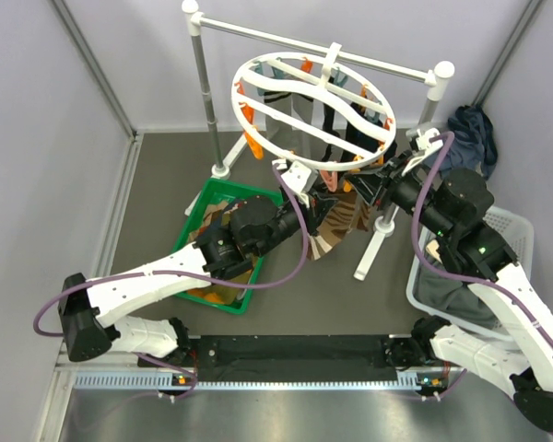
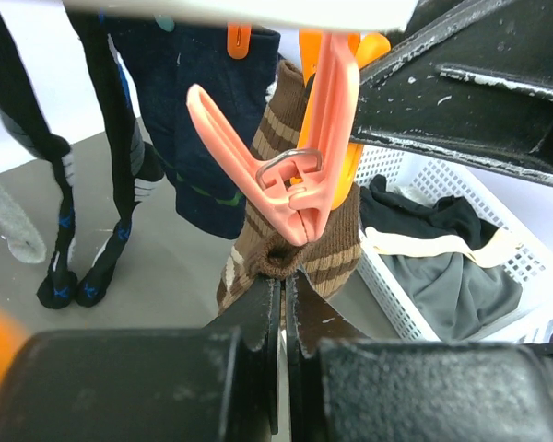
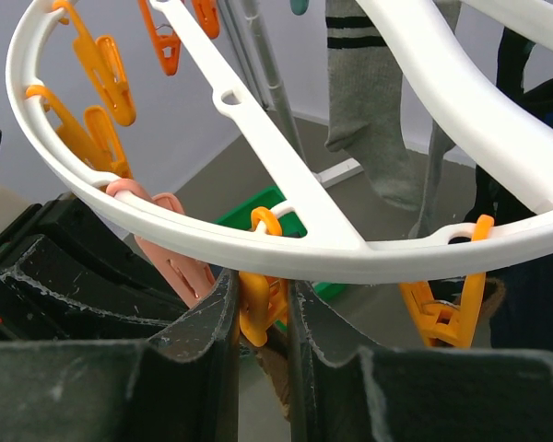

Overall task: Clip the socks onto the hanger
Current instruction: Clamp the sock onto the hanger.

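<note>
While my left gripper [image 2: 281, 285], closed almost fully, pinches the brown striped sock [image 2: 336, 230] under the hanger [image 3: 350, 258] near the front edge, my right gripper [image 3: 261, 284] squeezes an orange clip [image 3: 256, 318]. Next, I think, the cuff must enter it before release.

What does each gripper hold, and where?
Left fingers pinch the brown striped sock at its bunched edge; right fingers squeeze an orange clip just under the hanger.

hanger [image 1: 333, 66] overhead, rail stand [image 1: 201, 92] behind, basket [image 1: 513, 221] right
</note>
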You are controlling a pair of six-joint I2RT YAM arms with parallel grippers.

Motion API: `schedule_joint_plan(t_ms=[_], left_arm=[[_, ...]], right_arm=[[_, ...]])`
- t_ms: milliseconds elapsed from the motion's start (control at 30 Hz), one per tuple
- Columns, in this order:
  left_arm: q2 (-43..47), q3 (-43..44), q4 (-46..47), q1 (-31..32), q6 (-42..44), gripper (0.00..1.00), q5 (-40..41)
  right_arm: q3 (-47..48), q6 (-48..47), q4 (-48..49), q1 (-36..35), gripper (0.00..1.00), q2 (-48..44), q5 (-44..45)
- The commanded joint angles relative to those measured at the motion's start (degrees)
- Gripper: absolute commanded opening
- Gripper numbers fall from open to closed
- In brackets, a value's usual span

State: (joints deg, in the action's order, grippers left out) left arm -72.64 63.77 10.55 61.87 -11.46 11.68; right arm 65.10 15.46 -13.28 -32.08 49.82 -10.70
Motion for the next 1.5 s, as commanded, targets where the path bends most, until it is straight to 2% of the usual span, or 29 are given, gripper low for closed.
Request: schedule_joint_plan(t_ms=[0, 467, 733, 967, 1067, 1467], left_arm=[[-0.3, 3.1, 4.4, 0.3, 1.1, 0.0, 0.4], [-1.7, 6.3, 4.0, 0.2, 0.6, 0.0, 1.9], [-1.5, 6.7, 4.0, 0.2, -0.3, 0.0, 0.1], [-0.1, 6.5, 2.6, 0.3, -2.6, 0.0, -2.9], [0.7, 6.5, 1.4, 0.3, -2.9, 0.0, -3.4], [-1.4, 8.4, 2.4, 0.3, -0.8, 0.0, -2.5]], right_arm=[[-0.6, -1.1, -0.6, 0.4, 0.0, -0.6, -2.2], [-0.9, -2.4, -0.5, 0.3, 0.0, -0.9, -4.2], [-1.1, -2.6, -0.5, 0.4, 0.0, -1.0, -4.2], [-2.3, -2.4, -0.5, 0.4, 0.0, -2.1, 2.6], [-2.5, -2.4, -0.2, 0.4, 0.0, -2.4, 2.9], [-2.3, -2.5, 0.4, 0.4, 0.0, -2.1, -1.1]])
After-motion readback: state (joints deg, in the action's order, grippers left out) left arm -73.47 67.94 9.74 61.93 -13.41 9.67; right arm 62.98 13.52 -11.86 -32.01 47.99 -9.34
